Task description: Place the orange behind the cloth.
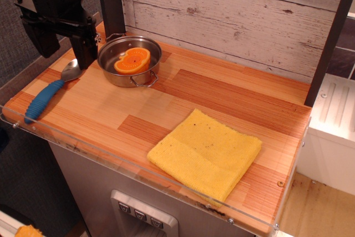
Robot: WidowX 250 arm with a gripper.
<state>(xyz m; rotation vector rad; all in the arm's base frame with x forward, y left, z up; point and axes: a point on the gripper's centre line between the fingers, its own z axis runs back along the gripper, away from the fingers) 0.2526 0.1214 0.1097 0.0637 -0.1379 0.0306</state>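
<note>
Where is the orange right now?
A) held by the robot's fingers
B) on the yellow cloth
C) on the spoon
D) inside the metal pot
D, because the orange sits cut face up inside the pot at the back left of the table, far from the cloth.

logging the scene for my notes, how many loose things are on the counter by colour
orange: 1, the orange, lying in the pot
silver: 1, the pot
yellow: 1, the cloth
blue and silver: 1, the spoon with a blue handle
total: 4
</note>
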